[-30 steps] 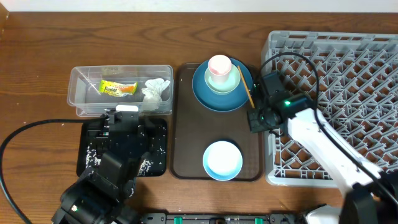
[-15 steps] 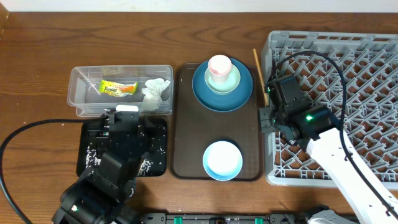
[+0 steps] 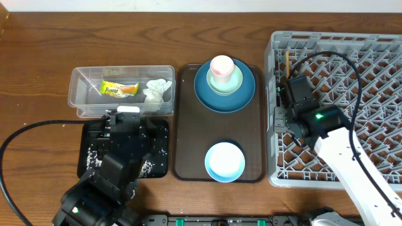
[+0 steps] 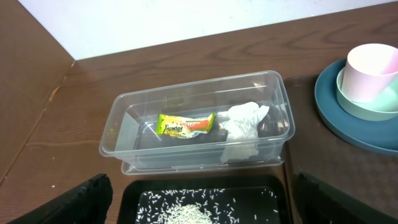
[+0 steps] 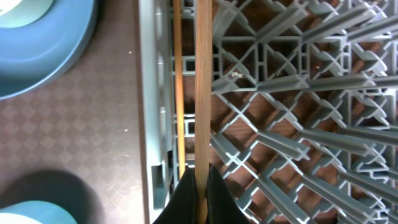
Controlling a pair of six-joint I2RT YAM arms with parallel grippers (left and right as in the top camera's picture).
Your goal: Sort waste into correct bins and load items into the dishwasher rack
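My right gripper is shut on a wooden chopstick and holds it over the left edge of the grey dishwasher rack. A second, thinner-looking stick runs parallel just left of it, lower by the rack wall. My left gripper stands open above the black tray of rice grains. The clear tub holds the wrapper and tissue.
A brown serving tray lies between bins and rack. On it a dark blue plate carries a mint bowl with a pink cup; a pale blue-white bowl sits nearer the front.
My right gripper has carried the chopstick rightward, from the brown tray's right edge to above the rack's left side. The left arm has not moved.
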